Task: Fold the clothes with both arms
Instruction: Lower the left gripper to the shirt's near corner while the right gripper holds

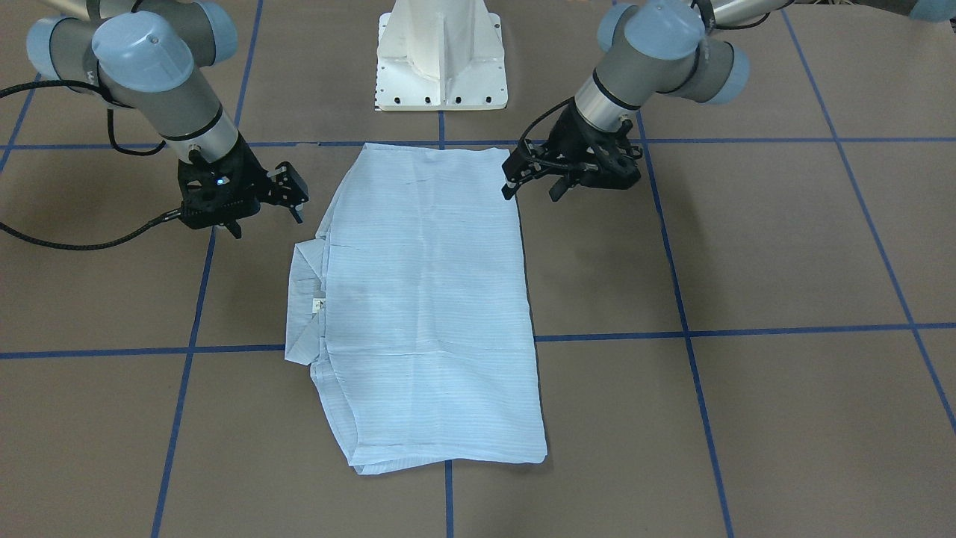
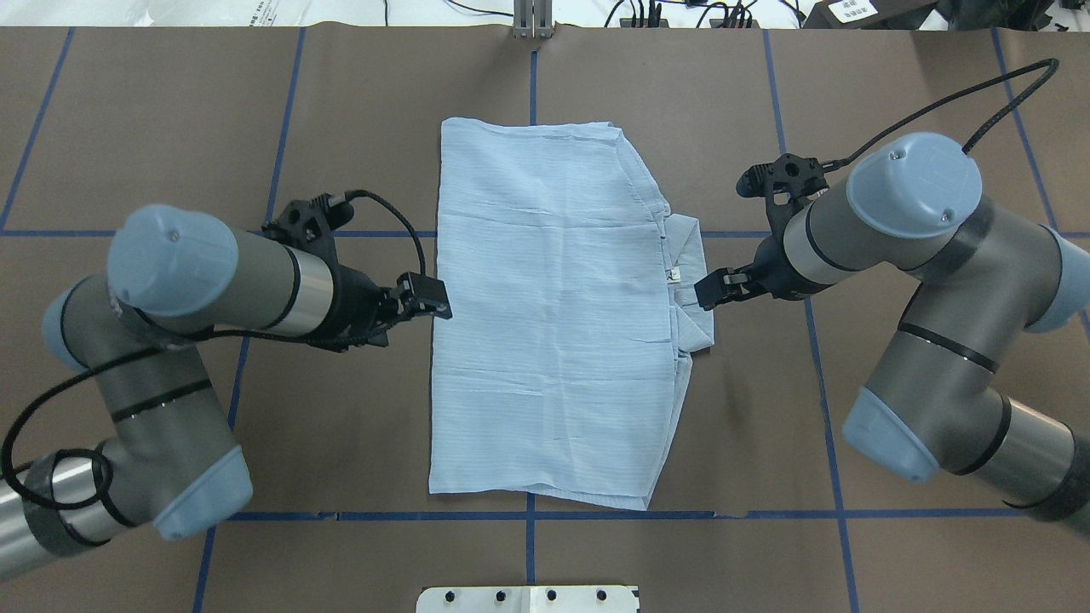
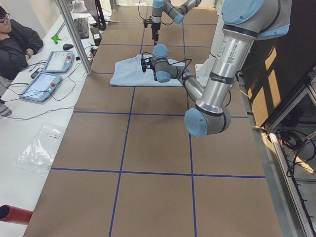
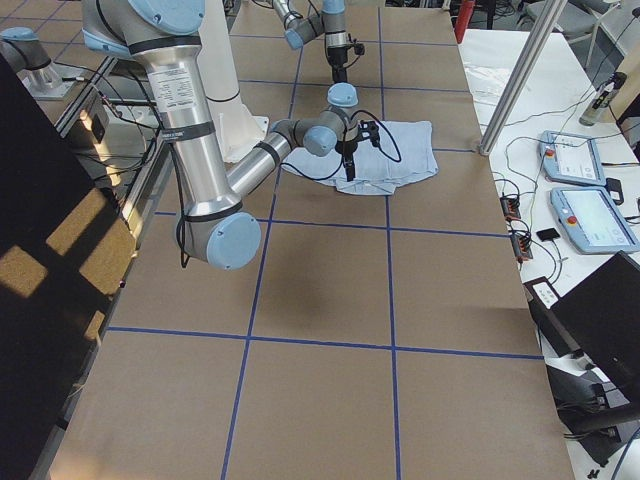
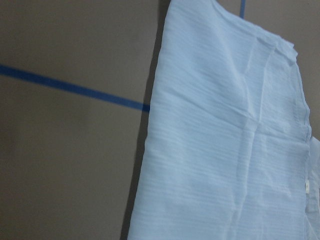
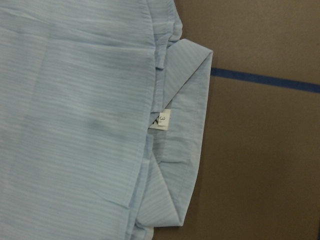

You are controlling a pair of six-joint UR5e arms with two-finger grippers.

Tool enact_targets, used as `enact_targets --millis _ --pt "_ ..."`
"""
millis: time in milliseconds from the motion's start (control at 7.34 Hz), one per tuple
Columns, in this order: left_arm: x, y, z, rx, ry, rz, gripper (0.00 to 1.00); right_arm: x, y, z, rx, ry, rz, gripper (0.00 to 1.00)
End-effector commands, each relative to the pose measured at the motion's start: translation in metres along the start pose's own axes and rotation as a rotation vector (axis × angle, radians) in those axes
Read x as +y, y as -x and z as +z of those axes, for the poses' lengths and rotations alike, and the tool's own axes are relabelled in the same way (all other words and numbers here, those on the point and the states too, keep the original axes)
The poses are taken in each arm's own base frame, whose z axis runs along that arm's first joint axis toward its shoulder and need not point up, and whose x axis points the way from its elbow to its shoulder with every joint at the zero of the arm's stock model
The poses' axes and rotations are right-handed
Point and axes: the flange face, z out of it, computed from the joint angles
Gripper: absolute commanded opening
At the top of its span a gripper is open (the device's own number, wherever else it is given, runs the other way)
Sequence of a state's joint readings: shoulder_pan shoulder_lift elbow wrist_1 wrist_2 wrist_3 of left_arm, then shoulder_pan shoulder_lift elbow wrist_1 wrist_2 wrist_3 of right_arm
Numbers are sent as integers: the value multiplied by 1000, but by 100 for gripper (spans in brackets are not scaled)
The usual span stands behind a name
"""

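- One thin, finely striped light blue shirt lies folded into a creased rectangle at the centre of the matte brown table, with its collar and white neck tag poking out.
- Left gripper and right gripper hover beside opposite edges, jaws spread, empty.

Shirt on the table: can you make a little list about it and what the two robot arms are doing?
shirt: light blue, folded into a flat rectangle on the brown table
collar: sticks out on the right arm's side, with a small white tag showing
left tool: open, by the shirt's plain edge, holding nothing
right tool: open, by the collar, holding nothing
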State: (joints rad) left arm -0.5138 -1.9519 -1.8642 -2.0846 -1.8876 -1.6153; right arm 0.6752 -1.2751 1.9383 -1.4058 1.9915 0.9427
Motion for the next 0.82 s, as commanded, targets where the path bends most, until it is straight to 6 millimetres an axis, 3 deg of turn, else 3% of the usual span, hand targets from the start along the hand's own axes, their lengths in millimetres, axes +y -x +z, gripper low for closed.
enact_targets --millis 0,136,272,681 --pt "74 21 39 -75 2 -21 98 20 20 -2 -31 17 19 100" --pt "94 29 52 -95 13 -29 96 23 23 0 -32 23 30 100" --pt "127 34 64 -114 60 -34 93 25 26 0 -37 26 32 100" --pt "153 32 73 -148 95 -37 82 26 28 1 -36 24 36 100"
